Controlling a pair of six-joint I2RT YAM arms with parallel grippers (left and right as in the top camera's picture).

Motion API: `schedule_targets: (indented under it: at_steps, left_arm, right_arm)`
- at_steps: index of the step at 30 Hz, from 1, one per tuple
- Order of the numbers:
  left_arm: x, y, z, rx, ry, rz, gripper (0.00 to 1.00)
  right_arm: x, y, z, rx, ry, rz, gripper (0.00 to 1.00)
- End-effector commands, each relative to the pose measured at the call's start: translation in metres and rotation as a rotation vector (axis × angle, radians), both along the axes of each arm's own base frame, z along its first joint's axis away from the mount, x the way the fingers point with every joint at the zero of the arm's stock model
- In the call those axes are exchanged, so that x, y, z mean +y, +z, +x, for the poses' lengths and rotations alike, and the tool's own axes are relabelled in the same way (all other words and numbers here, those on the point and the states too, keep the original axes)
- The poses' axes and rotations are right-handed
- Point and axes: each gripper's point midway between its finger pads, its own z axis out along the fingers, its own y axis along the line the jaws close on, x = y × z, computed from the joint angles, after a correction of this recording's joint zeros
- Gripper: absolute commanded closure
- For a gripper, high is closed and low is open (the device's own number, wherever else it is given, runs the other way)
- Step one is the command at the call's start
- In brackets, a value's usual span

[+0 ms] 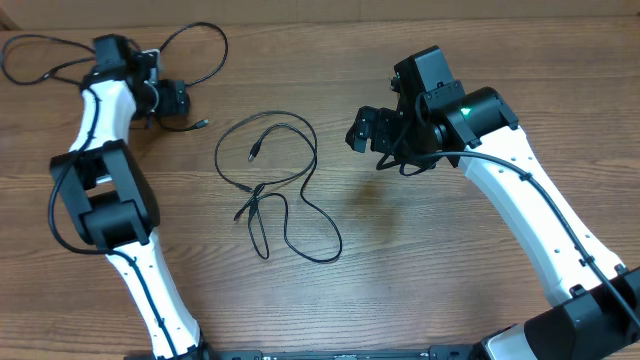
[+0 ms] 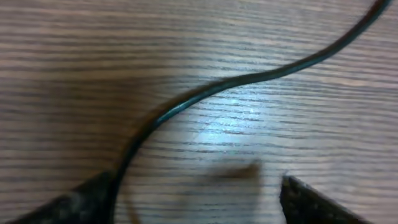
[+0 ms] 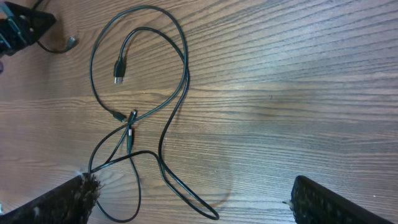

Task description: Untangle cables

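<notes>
Thin black cables (image 1: 275, 185) lie in loose crossing loops at the table's middle, with small plug ends. They also show in the right wrist view (image 3: 149, 106). Another thin black cable (image 1: 195, 40) loops at the far left by my left gripper (image 1: 175, 100), and it curves across the left wrist view (image 2: 205, 93). My left gripper (image 2: 196, 199) is open, low over the wood, with the cable running by its left finger. My right gripper (image 1: 365, 130) is open and empty, raised to the right of the middle loops, whose lower loops lie between its fingers in the right wrist view (image 3: 193, 199).
A wooden table (image 1: 400, 260) fills the view. A thin black cord (image 1: 30, 55) loops at the far left corner behind the left arm. The robot arms' white links reach in from the front edge.
</notes>
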Motion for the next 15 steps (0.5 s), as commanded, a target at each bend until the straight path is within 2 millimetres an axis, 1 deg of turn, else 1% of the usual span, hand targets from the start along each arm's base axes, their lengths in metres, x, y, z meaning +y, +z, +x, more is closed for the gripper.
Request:
schedule_targets:
  at_steps: [1, 3, 4, 5, 7, 10, 11, 12, 13, 15]
  left_arm:
    - [0.014, 0.006, -0.003, 0.005, 0.026, 0.116, 0.32]
    - [0.018, 0.000, -0.005, 0.008, 0.035, 0.133, 0.32]
    - [0.022, -0.004, -0.006, 0.009, 0.046, 0.151, 0.34]
    - [0.030, -0.005, -0.008, 0.009, 0.063, 0.173, 0.45]
    - [0.044, -0.002, -0.006, -0.003, 0.095, 0.221, 0.67]
    - [0.069, 0.009, 0.002, -0.045, 0.160, 0.327, 0.95]
    - [0.078, 0.014, 0.004, -0.060, 0.180, 0.373, 0.96]
    - [0.093, 0.029, 0.014, -0.102, 0.178, 0.478, 0.96]
    - [0.099, 0.041, 0.021, -0.130, 0.156, 0.535, 0.96]
    - [0.101, 0.061, 0.037, -0.183, 0.076, 0.621, 0.96]
  right_arm:
    - [0.003, -0.004, -0.002, 0.014, 0.003, 0.001, 0.02]
    - [0.003, -0.004, -0.002, 0.014, 0.004, 0.001, 0.02]
    - [0.003, -0.004, -0.002, 0.014, 0.004, 0.001, 0.02]
    - [0.003, -0.004, -0.003, 0.015, 0.003, 0.001, 0.02]
    - [0.003, -0.004, -0.003, 0.015, 0.004, 0.000, 0.02]
    - [0.003, -0.004, -0.002, 0.014, 0.004, 0.001, 0.02]
    - [0.003, -0.004, -0.002, 0.014, 0.003, 0.001, 0.02]
    - [0.003, -0.004, -0.003, 0.016, 0.003, 0.000, 0.02]
    - [0.002, -0.004, -0.003, 0.017, 0.003, 0.000, 0.02]
    - [0.002, -0.004, -0.003, 0.019, 0.003, -0.001, 0.02]
